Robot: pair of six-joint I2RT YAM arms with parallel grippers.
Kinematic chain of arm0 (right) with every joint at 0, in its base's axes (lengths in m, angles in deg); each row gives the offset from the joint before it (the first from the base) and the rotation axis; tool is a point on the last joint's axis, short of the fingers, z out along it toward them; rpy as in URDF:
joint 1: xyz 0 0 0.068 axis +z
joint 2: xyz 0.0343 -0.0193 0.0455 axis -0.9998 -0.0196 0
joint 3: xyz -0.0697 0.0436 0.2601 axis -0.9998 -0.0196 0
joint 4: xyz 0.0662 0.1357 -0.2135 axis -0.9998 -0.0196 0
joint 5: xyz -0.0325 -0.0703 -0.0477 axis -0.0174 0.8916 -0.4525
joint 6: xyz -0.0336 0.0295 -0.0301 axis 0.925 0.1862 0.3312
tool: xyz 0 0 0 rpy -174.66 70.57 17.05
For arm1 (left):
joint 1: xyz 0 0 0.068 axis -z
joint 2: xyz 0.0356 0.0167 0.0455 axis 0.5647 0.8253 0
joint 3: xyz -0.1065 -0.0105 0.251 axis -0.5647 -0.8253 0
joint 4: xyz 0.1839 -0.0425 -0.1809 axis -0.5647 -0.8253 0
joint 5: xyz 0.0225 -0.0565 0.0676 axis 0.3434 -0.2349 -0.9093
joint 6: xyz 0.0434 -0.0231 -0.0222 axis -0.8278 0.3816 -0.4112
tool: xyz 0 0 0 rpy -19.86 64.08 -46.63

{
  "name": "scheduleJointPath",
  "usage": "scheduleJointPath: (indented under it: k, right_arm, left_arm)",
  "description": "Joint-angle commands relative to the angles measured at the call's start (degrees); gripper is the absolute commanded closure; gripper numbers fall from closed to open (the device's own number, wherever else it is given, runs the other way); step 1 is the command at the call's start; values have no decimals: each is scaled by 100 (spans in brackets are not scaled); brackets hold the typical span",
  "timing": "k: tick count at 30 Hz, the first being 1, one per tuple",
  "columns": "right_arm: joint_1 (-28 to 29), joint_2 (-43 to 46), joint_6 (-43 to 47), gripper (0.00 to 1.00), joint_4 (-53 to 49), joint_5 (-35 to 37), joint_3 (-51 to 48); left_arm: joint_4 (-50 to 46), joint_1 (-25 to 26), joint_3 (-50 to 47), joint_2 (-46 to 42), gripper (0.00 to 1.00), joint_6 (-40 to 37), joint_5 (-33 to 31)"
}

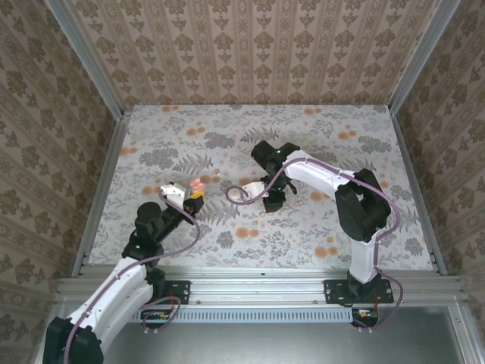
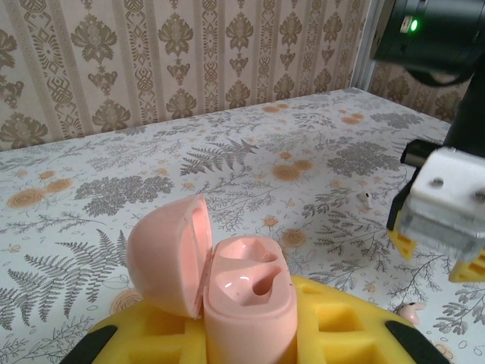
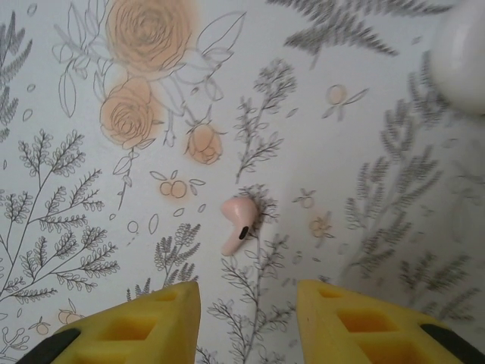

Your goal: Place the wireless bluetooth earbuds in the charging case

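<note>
Item one, left claw [image 1: 194, 196]: you have it clamped on the charging case [image 2: 246, 296], its yellow fingers [image 2: 333, 330] pressed to either side of the pink shell. The case stands upright in the grip, held off the worktop [image 1: 318, 152] near its left-centre. Its lid [image 2: 170, 254] is hinged open to the left, and the two moulded sockets face up. Item two, right claw [image 1: 270, 201]: your jaws stand moderately apart and grip nothing, pointed down at the worktop right of the case and well apart from it. Item three, pinkish earbud [image 3: 239, 222]: it lies flat on the floral worktop just ahead of the gap between the right claw's yellow fingers [image 3: 144, 326], touching neither. Item four, paler earbud [image 2: 364, 199]: it lies loose on the worktop, seen from the left wrist just left of the right claw and beyond the open case. Item five, blurred white rounded shape [image 3: 464, 61] at the upper right of the right wrist view: you cannot tell what it is.
</note>
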Motion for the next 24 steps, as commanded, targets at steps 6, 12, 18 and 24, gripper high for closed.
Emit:
scheduleJointPath:
  k: [6,12,18,24]
  right_arm:
    - [111,52,-173,61,-222,146,252]
    - [223,-251,-121,61,-129,339,291]
    - [260,-635,-61,61,-209,386,486]
    - [291,-794,-39,62,-289,386,454]
  left_arm:
    - [14,-49,55,37,89,-65,117]
    - [-14,-36,79,68,89,-103,153]
    - [-22,-44,130,132,89,-118,203]
    - [-75,-44,141,127,89,-122,223]
